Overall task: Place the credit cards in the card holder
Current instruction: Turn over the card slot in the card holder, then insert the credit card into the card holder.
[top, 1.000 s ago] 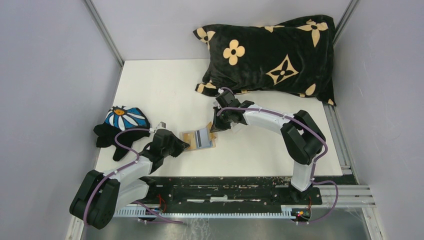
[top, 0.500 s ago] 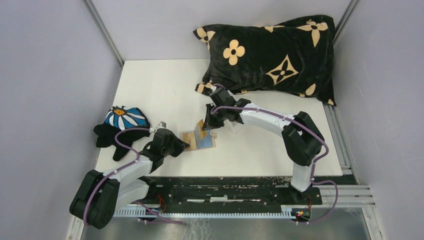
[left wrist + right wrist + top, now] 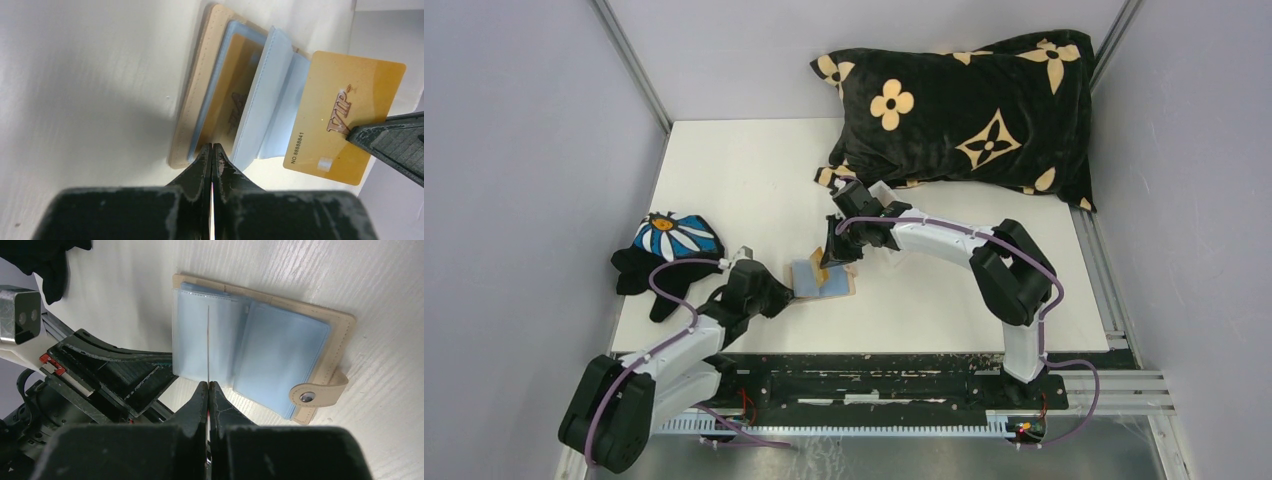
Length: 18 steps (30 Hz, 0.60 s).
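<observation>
Alignment is deciding this step: the gold card is needing a square, edge-first entry into a blue sleeve without buckling the plastic. The right gripper is clamping shut on that card at the 12 o'clock side of the card holder, which is lying open on the table. The left gripper, fully closed, is pinching the card holder's 9 o'clock edge, steadying it.

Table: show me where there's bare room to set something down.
Free: far left corner, between pillow and glove; near right strip, inside the right arm's bend. Crowded: the middle, where left gripper and right gripper meet at the card holder.
</observation>
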Motion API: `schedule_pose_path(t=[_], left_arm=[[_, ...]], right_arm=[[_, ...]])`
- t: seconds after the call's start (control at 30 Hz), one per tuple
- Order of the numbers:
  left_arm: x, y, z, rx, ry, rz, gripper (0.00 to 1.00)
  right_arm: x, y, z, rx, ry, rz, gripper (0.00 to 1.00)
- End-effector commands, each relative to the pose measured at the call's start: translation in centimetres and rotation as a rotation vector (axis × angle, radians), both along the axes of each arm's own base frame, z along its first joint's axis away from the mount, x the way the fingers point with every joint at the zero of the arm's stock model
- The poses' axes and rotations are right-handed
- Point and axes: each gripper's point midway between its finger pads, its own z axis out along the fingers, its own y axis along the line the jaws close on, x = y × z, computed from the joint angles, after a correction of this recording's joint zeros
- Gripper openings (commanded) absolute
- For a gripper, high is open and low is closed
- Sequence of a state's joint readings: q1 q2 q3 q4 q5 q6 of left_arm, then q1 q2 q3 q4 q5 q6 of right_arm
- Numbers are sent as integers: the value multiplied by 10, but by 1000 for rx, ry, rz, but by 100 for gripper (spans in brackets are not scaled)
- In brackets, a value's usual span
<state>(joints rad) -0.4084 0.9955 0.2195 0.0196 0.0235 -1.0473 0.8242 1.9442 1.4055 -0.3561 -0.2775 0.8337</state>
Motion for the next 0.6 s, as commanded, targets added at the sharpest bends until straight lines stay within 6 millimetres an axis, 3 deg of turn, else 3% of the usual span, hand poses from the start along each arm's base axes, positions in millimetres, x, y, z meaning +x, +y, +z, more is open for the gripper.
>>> schedule_pose_path(t=[0.0, 0.23, 0.57], left_arm=[[-9, 16, -3, 100, 14, -2, 3], [-7, 23, 13, 125, -20, 11, 3], [1, 29, 22, 181, -44, 18, 3]], right_arm=[[7, 11, 14, 51, -44, -1, 1], [7, 6, -1, 28, -43, -16, 1], [6, 1, -22, 20, -23, -38, 1]])
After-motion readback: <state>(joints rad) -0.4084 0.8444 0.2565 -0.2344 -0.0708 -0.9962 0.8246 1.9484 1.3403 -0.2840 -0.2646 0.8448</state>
